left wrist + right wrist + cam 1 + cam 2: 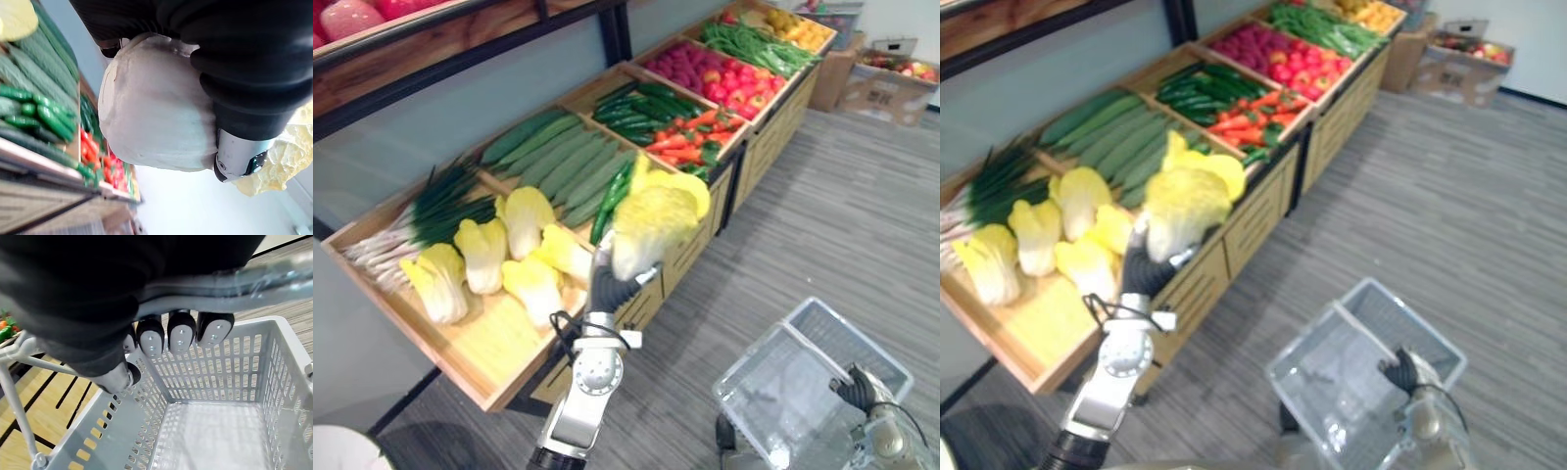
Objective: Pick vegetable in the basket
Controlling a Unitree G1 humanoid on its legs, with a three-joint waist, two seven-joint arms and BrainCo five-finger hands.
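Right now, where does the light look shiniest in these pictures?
Left eye view: a white glint shines on the basket at the bottom; right wrist view: bright glints streak the basket handle the right hand grips.

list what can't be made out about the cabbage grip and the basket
- Fingers of the left hand on the napa cabbage: eye views, the cabbage hides them; left wrist view, the dark cover hides most.
- Near side of the basket: eye views, the right hand and the bottom edge cut it off.
- Produce in the cardboard box on the floor: eye views, too small to name.
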